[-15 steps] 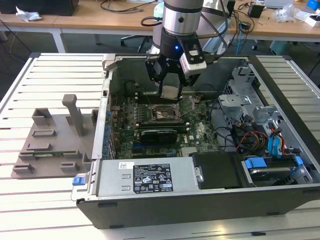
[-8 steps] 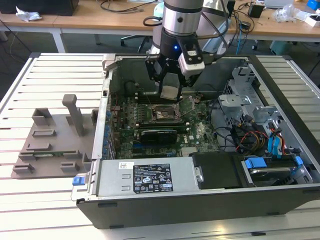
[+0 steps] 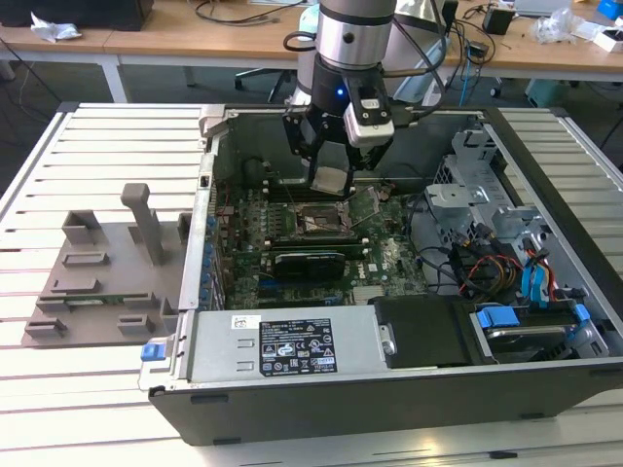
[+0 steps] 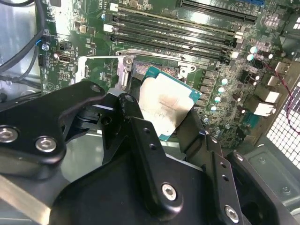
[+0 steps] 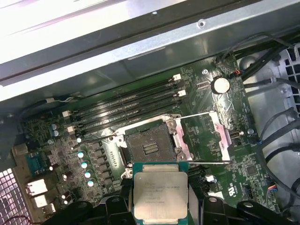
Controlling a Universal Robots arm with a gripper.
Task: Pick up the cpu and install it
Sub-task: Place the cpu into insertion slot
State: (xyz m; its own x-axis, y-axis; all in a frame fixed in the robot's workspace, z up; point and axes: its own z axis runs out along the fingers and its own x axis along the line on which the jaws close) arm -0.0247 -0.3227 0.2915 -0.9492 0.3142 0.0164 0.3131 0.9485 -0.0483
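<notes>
An open computer case point(image 3: 389, 399) lies on its side on a pale slatted table point(image 3: 58, 146). Along the case's near edge sits a grey power supply box point(image 3: 292, 345) with a label. Next to it, toward the exterior view's right, are drive bays with blue tabs point(image 3: 506, 319).

On the table, beside the case's edge on the exterior view's left, rests a grey plastic tray point(image 3: 97, 263). Past the power supply, a green circuit board point(image 3: 384, 263) covers the case floor. Near the board's middle is a black square socket point(image 5: 147, 147), with its metal cover plate point(image 5: 201, 136) swung open beside it.

The robot's gripper point(image 3: 331, 167) hangs just above the socket. In the second wrist view its 2 black fingers point(image 4: 136, 122) are clamped on opposite edges of the cpu point(image 4: 164, 105). The cpu has a silver top and a green rim, and it is held in the air, clear of the board.

Beyond the socket run long black memory slots point(image 5: 126, 105), then the case's far wall point(image 3: 263, 122). Farthest back stands a wooden desk point(image 3: 195, 44) strewn with cables.
</notes>
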